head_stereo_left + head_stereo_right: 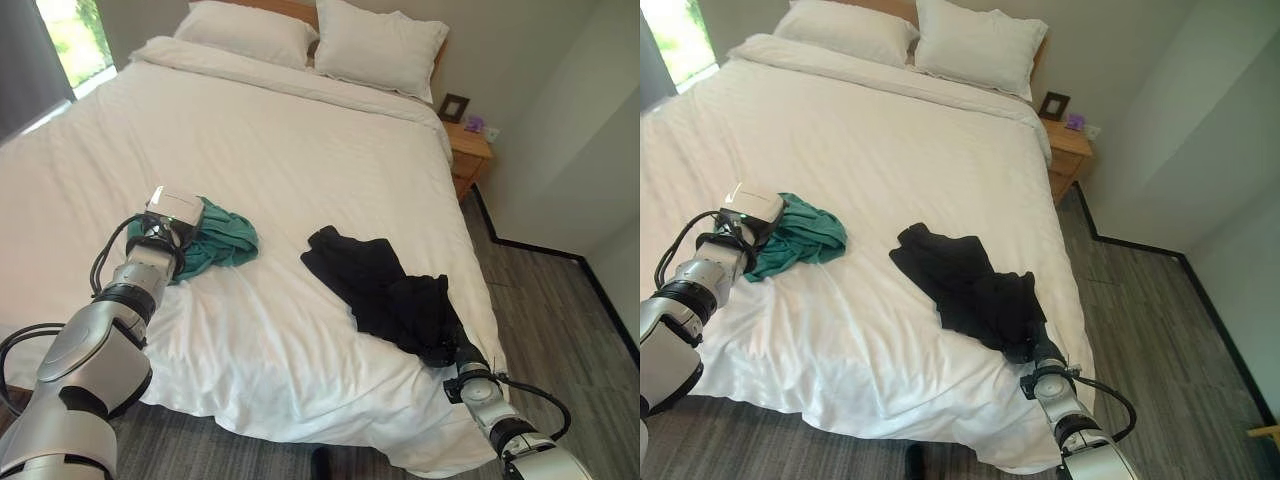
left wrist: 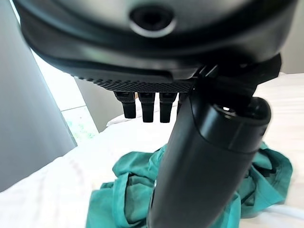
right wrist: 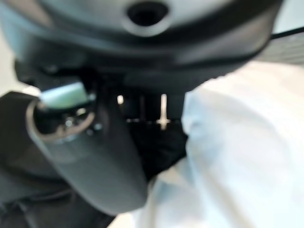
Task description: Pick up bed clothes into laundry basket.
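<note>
The left hand (image 1: 160,232) lies at the near edge of the green garment (image 1: 222,238), and its fingers (image 2: 145,107) point nearly sideways above the cloth without holding it. The right hand (image 1: 1037,352) is pushed into the near end of the black garment (image 1: 965,282); its fingers are hidden in the cloth, so I cannot tell if they grip. Both garments lie apart on the white bed (image 1: 300,150). Beyond the bed's far right corner stands a wooden nightstand (image 1: 468,155) on grey floor (image 1: 555,310).
</note>
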